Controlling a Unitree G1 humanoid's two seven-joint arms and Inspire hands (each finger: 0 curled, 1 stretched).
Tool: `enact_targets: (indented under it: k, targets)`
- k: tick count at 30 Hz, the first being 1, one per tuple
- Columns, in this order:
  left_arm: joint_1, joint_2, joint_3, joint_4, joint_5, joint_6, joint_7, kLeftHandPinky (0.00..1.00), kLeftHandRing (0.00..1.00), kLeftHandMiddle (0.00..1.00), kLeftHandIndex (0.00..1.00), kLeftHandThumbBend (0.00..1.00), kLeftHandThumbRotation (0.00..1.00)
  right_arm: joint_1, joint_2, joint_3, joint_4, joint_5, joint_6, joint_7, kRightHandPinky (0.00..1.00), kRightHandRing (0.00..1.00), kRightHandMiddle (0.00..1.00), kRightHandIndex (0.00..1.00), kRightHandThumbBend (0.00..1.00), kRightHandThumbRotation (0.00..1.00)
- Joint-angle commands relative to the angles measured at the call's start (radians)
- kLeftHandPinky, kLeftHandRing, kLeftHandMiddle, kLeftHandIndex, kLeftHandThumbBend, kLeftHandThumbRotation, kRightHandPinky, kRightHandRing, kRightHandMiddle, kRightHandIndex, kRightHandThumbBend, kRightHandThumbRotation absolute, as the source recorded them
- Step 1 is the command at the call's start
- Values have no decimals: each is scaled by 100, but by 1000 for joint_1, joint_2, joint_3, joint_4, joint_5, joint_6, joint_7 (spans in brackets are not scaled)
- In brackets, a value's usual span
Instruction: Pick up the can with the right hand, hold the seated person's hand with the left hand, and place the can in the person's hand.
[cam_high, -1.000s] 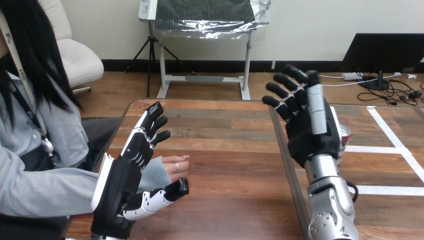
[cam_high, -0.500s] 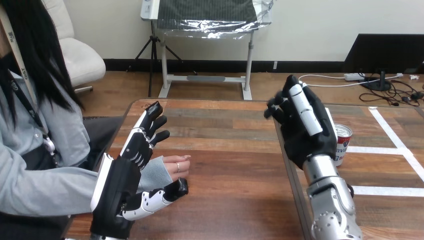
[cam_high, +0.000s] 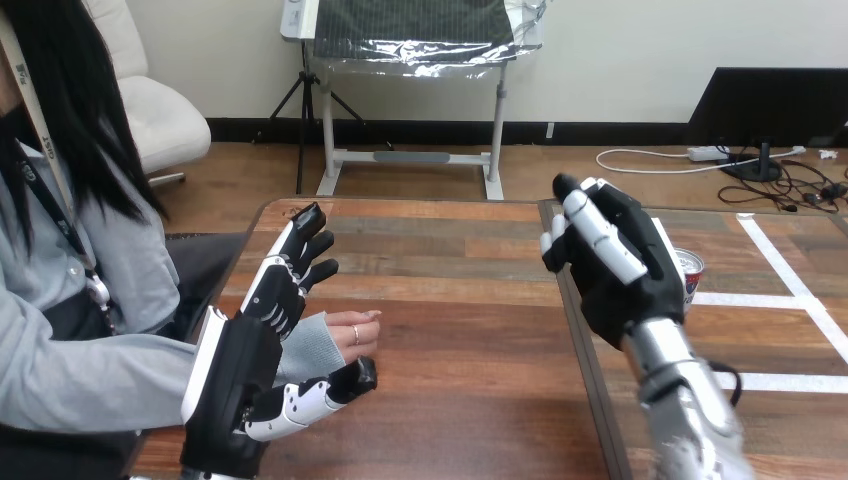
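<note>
The can (cam_high: 690, 280) stood upright on the right part of the worktop (cam_high: 460, 330), towards its far half, beside strips of white tape (cam_high: 790, 275) stuck to the wood. Only its right side showed, because the right hand (cam_high: 625, 265) covered its left side.

That right hand was raised above the worktop at the end of its silver forearm (cam_high: 690, 420), which came up from the near right. Its black bulk was just left of the can and overlapped it. Whether the two were touching could not be told, nor whether this hand was spread wide or closed. It held nothing that could be seen.

Well apart from the can, on the left side of the worktop, the person's hand (cam_high: 350, 335) lay low on the wood near the left edge, coming out of a grey sleeve (cam_high: 310, 350).

The left hand (cam_high: 240, 380) was right beside it and open. Its fingers (cam_high: 295, 265) were straight and pointed to the far side, along the left of the person's hand. Its thumb (cam_high: 315, 395) reached right along the near side. The person's hand lay in the gap between thumb and fingers, and nothing was curled round it. It could not be told whether the thumb touched it.
</note>
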Motion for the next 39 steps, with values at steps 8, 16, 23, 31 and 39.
enact_targets:
  k: [8,16,23,31,39]
  targets:
    - [-59,-8,1,8,3,-24,8,85,92,95,93,100,54,-15,-106,75,-41,-137,-180,82,93,95,95,96,96,54]
    - [-59,-12,-5,7,-15,-15,-2,86,92,95,93,100,53,-10,-143,94,1,-274,-362,-35,99,99,99,99,100,66]
    - [-60,-12,-5,3,-11,-15,-3,87,93,95,93,100,53,-14,-151,85,59,-389,-531,-210,100,100,100,100,100,69]
    - [-58,-13,-6,2,-11,-18,-4,87,93,95,94,100,53,-25,-180,87,149,-512,-691,-413,100,100,100,100,100,64]
    - [-56,-12,-5,1,-15,-17,-8,87,93,95,94,100,53,-38,-214,98,216,-590,-789,-556,100,100,100,100,100,63]
